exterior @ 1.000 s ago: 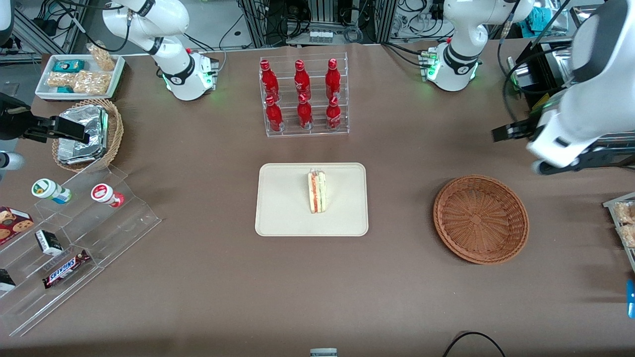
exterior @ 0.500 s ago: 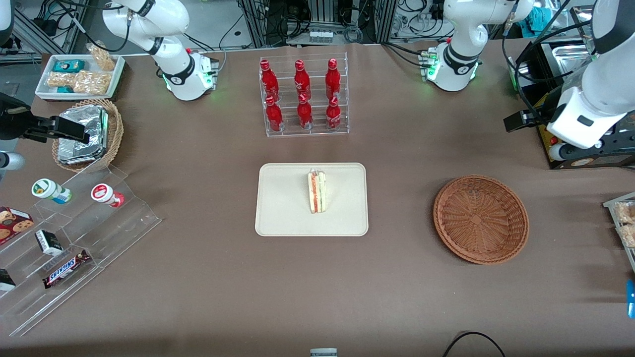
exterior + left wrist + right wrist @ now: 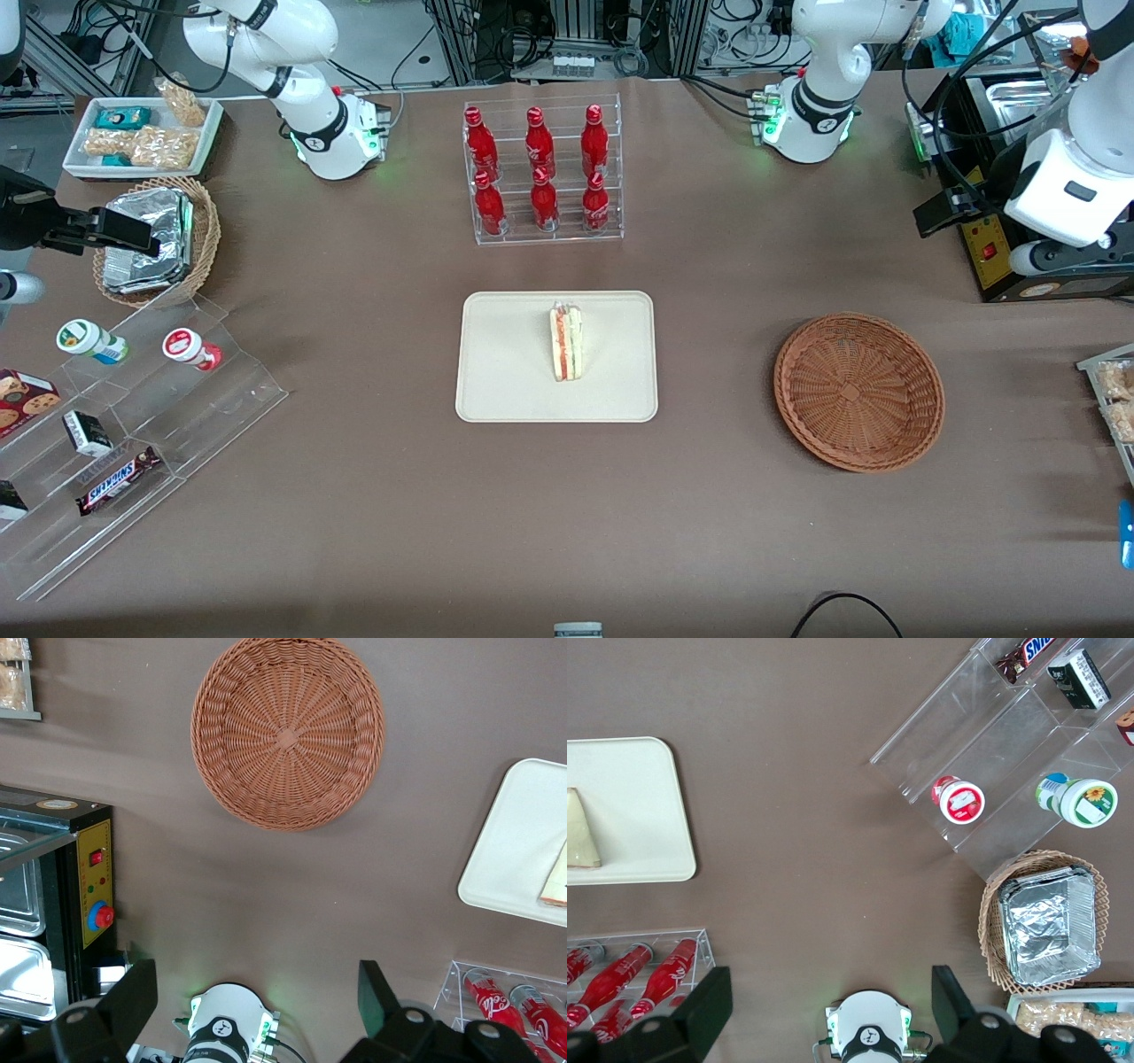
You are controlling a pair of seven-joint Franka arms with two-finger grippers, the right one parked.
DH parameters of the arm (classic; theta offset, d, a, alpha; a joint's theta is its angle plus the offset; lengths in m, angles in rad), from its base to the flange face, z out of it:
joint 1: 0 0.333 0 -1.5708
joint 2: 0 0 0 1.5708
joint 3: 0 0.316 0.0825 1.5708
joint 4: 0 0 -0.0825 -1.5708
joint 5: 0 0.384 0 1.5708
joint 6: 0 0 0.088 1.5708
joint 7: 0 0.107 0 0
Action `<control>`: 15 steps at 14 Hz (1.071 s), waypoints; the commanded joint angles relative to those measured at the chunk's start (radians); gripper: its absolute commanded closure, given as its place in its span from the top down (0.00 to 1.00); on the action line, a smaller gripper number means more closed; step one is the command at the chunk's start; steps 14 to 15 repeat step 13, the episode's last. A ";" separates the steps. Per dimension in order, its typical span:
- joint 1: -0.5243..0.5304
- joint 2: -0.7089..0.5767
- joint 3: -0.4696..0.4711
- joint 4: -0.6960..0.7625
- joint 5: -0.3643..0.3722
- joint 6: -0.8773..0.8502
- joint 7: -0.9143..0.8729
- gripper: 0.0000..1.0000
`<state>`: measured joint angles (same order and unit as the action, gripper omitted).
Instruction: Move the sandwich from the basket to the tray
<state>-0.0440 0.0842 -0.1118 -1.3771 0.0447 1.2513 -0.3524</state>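
The sandwich [image 3: 565, 341] stands on its edge in the middle of the cream tray [image 3: 505, 354]; its orange and green layers face up. The reddish-brown woven basket [image 3: 858, 390] sits empty toward the working arm's end of the table. My left gripper [image 3: 941, 211] hangs high above the table, farther from the front camera than the basket, next to a black appliance. In the left wrist view the gripper [image 3: 255, 997] is open, its fingers [image 3: 133, 992] wide apart and holding nothing. That view also takes in the basket [image 3: 288, 731], a corner of the tray [image 3: 523, 850] and an edge of the sandwich [image 3: 556, 881].
A clear rack of red bottles [image 3: 542, 173] stands farther from the camera than the tray. A black appliance with a red button [image 3: 992, 248] is by the gripper. Toward the parked arm's end are a tan basket of foil packets [image 3: 155, 239], a snack tray [image 3: 142, 133] and stepped acrylic shelves [image 3: 133, 425].
The left arm has risen. The sandwich, tray and basket have not moved.
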 commanded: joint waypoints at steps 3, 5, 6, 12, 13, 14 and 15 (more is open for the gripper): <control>0.012 -0.001 -0.003 -0.008 -0.051 0.056 -0.013 1.00; 0.012 0.002 -0.003 -0.008 -0.052 0.065 -0.007 1.00; 0.015 0.021 -0.003 -0.002 -0.057 0.065 -0.007 1.00; 0.021 0.031 -0.006 0.003 -0.057 0.082 -0.011 1.00; 0.019 0.031 -0.006 0.003 -0.057 0.082 -0.011 1.00; 0.019 0.031 -0.006 0.003 -0.057 0.082 -0.011 1.00; 0.019 0.031 -0.006 0.003 -0.057 0.082 -0.011 1.00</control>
